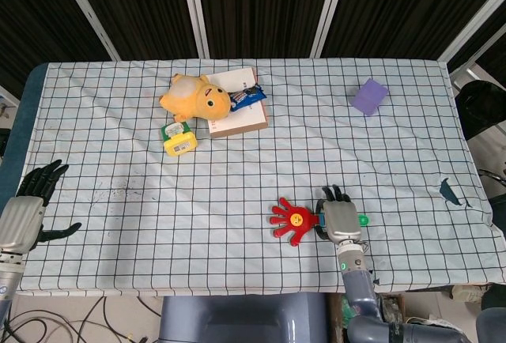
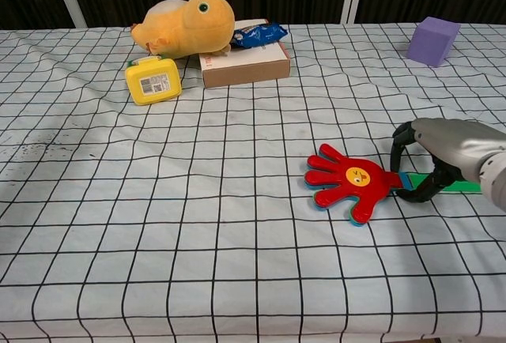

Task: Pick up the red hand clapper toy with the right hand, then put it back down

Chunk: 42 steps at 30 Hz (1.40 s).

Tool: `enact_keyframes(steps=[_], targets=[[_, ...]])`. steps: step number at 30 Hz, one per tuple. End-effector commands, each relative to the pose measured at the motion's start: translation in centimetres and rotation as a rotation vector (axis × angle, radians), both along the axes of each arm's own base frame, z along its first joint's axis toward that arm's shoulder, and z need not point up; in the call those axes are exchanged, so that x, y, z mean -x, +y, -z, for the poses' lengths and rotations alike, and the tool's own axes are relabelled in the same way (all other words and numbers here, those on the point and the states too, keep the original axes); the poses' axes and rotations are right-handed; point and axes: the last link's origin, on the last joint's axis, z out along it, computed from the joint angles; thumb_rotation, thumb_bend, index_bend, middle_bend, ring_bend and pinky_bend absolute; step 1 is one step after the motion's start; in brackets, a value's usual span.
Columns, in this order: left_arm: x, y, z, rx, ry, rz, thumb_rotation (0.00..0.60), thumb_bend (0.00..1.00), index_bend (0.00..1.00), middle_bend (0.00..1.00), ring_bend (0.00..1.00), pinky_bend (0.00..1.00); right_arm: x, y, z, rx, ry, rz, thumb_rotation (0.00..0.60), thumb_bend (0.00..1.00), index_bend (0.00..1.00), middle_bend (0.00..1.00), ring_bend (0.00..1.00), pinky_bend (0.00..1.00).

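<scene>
- The right hand [image 2: 443, 157] sits low over the red hand clapper toy [image 2: 349, 190] near the table [image 1: 237, 224] front edge, open cloth all around.
- The plush toy [image 1: 196, 96], box [image 1: 237, 111] and yellow item [image 1: 179, 139] cluster far back-left; the purple block [image 1: 369, 96] stands well apart at the back.

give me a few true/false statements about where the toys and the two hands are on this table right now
1. The right hand is at the green handle of the red hand clapper toy. True.
2. The purple block sits beside the yellow plush toy. False: it lies apart, toward the table's far right.
3. The left hand holds the yellow tape measure. False: it holds nothing, at the table's left edge.
4. The plush toy leans against a box. True.
5. The clapper's red palm lies under the right hand. False: the palm shows uncovered beside it.
</scene>
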Motion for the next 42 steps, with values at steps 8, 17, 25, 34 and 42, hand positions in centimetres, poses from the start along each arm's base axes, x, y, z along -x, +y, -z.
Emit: enact_keyframes(steps=[8,17,25,34,42], targets=[[0.0,-0.1,0.0,0.002,-0.002,-0.001,0.6,0.0,0.0,0.0,0.0,0.02,-1.0,-0.2,-1.2,0.05,-0.099,-0.051,0.6,0.56,0.75,0.37,0.26,0.25],[0.0,-0.1,0.0,0.004,-0.004,-0.003,0.6,0.0,0.0,0.0,0.0,0.02,-1.1,-0.4,-2.4,0.076,-0.142,-0.086,0.6,0.68,0.78,0.47,0.36,0.32],[0.0,-0.1,-0.1,0.003,-0.006,-0.004,0.6,0.0,0.0,0.0,0.0,0.02,-1.4,-0.7,-3.4,0.1,-0.211,-0.115,0.6,0.82,0.79,0.58,0.49,0.52],[0.0,-0.1,-0.1,0.004,-0.007,-0.003,0.6,0.0,0.0,0.0,0.0,0.02,-1.1,-1.1,-4.4,0.128,-0.297,-0.129,0.6,0.95,0.85,0.69,0.6,0.68],[0.1,-0.1,0.0,0.005,-0.006,-0.006,0.6,0.0,0.0,0.0,0.0,0.02,-1.0,-1.1,-4.9,0.139,-0.356,-0.138,0.6,0.99,0.88,0.73,0.64,0.7]])
